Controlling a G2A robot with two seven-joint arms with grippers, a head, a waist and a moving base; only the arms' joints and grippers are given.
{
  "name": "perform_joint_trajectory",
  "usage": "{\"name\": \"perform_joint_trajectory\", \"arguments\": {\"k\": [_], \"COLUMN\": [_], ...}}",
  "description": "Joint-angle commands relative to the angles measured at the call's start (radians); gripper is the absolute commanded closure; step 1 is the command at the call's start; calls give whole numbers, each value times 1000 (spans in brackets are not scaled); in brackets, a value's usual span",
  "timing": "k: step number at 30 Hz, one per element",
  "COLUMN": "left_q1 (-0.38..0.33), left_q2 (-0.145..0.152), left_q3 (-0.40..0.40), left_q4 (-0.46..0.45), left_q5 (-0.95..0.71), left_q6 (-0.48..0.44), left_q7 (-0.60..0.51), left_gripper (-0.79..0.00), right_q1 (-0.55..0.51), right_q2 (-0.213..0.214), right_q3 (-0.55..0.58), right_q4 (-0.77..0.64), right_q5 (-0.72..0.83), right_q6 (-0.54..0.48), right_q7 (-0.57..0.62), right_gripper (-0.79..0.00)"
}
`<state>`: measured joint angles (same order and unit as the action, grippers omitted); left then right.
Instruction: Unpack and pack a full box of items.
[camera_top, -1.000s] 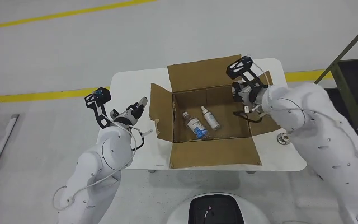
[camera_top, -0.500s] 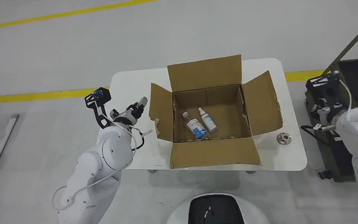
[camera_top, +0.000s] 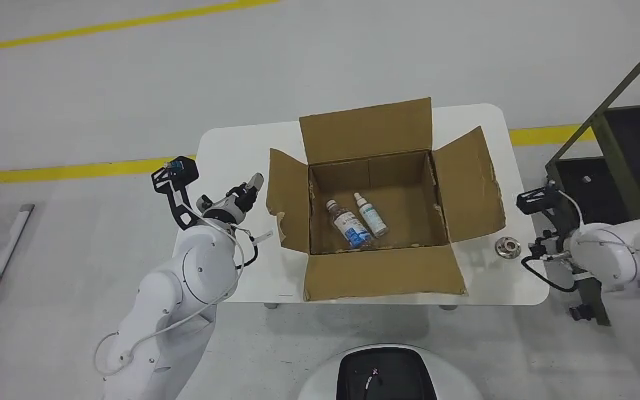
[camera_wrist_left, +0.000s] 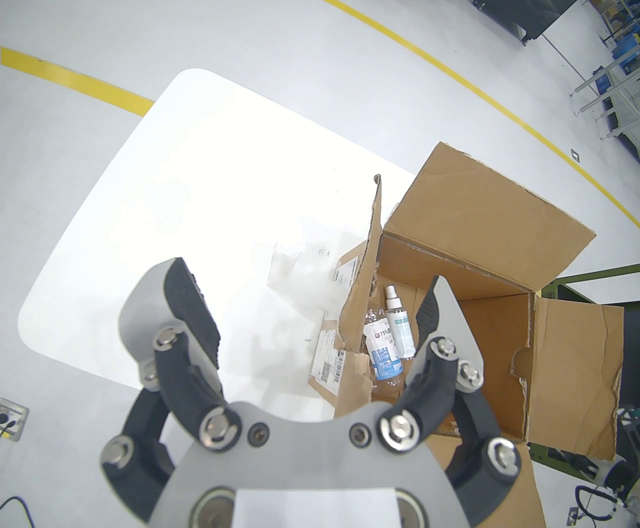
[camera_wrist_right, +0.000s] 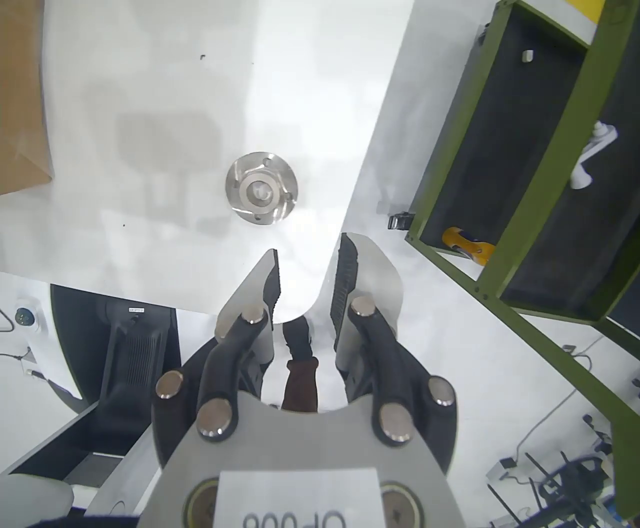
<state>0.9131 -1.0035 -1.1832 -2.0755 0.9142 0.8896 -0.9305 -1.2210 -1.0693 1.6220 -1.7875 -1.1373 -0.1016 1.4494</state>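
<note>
**Listener:** What is on the table?

**Robot:** A brown cardboard box (camera_top: 365, 130) with all four flaps opened outward stands on a white, round-cornered table (camera_top: 240, 150). Two things lie side by side on the box floor. One is a clear plastic bottle with a blue and white label (camera_top: 347, 224), the other a slim white spray bottle (camera_top: 369, 214). They are very close, and I cannot tell whether they touch.

**Listener:** And your grippers?

**Robot:** My left gripper (camera_wrist_left: 310, 280) hangs outside the box's left flap, fingers spread wide, holding nothing. My right gripper (camera_wrist_right: 310, 250) is well away from the box, beyond its right flap, over the table's corner. Its fingers are a little apart with nothing between them. A round silver metal flange (camera_wrist_right: 261, 188) lies on the table between that gripper and the box. A green-framed metal rack (camera_wrist_right: 547, 155) stands farther from the box than my right gripper.

**Listener:** What could go wrong?

**Robot:** I cannot tell whether the box is being emptied or refilled, but my work right now is outside it, at the flange. To reach in from either side I must clear a raised flap. Clipping one would probably drag the box, which is nearly empty and looks light. The bottles lie so near each other that closing on one could shove or roll the other. The clear one looks smooth and round, so it may slip from my fingers. A low sweep from the right could also knock the flange off the table.
</note>
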Motion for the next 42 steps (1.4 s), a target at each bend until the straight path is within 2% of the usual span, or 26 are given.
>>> {"name": "perform_joint_trajectory", "arguments": {"k": [1, 5, 8, 14, 22, 42], "left_q1": [0, 0, 0, 0, 0, 0], "left_q2": [0, 0, 0, 0, 0, 0], "left_q3": [0, 0, 0, 0, 0, 0], "left_q4": [0, 0, 0, 0, 0, 0], "left_q5": [0, 0, 0, 0, 0, 0], "left_q6": [0, 0, 0, 0, 0, 0], "left_q7": [0, 0, 0, 0, 0, 0], "left_gripper": [-785, -785, -785, -785, -785, -785], "right_q1": [6, 17, 27, 38, 51, 114], "right_q2": [-1, -3, -5, -6, -5, -8], "right_q3": [-23, -58, -79, -112, -120, -172], "right_q4": [5, 20, 46, 86, 129, 233], "right_q5": [1, 4, 32, 4, -3, -11], "right_q6": [7, 4, -4, 14, 38, 55], "right_q7": [-7, -19, -48, -73, -108, -143], "right_gripper": [-308, -323, -372, -385, -329, -311]}}
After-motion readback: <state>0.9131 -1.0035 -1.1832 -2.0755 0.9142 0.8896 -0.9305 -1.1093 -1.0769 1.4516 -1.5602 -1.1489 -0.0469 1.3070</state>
